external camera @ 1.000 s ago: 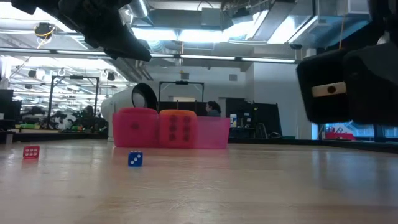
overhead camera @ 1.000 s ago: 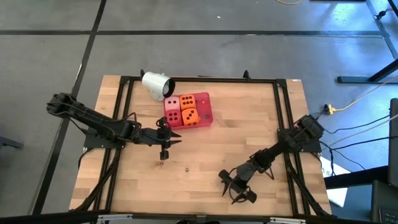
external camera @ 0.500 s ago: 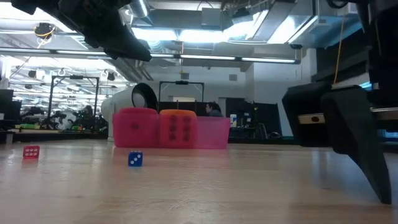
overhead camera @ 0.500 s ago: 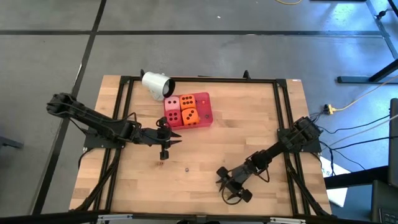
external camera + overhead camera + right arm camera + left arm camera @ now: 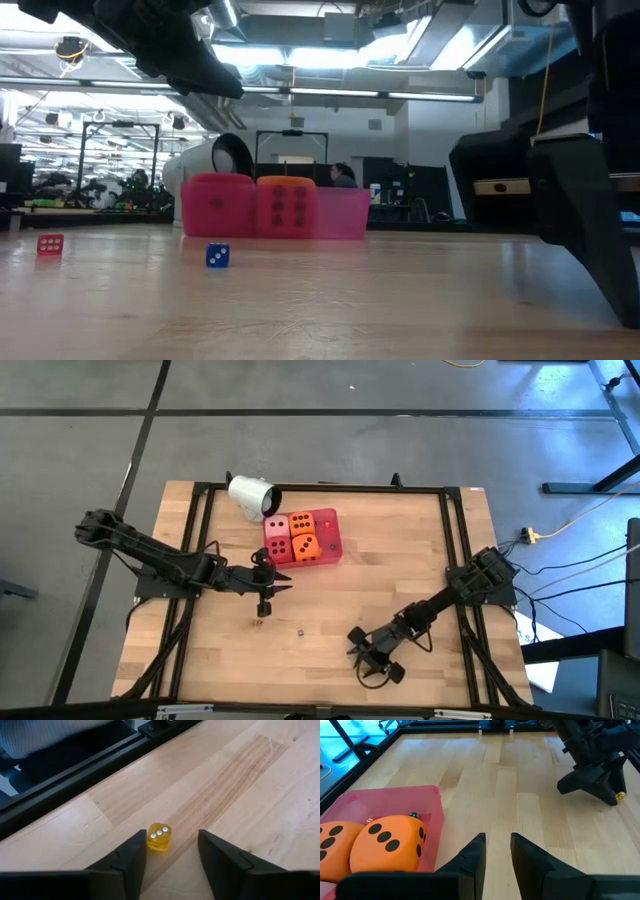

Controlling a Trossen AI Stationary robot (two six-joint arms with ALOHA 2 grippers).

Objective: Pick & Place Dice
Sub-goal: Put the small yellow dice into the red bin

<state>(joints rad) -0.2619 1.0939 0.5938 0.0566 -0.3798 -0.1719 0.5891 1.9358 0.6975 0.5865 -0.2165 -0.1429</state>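
Observation:
Four soft dice sit in a flat red tray: pale pink, red and two orange. The left wrist view shows an orange die on the tray floor. My left gripper hovers just near of the tray, open by a narrow gap and holding nothing. My right gripper is low at the table's near side and open. Its fingers stand on either side of a tiny yellow die lying on the wood, without touching it.
A white cup lies on its side beyond the tray. A tiny red die and a tiny blue die lie on the bare wood between the arms. A black frame borders the table.
My right gripper has come down toward the table and shifted a little toward the left edge, so its fingers now reach the wood in the low view. The left arm, the tray and the dice have kept still.

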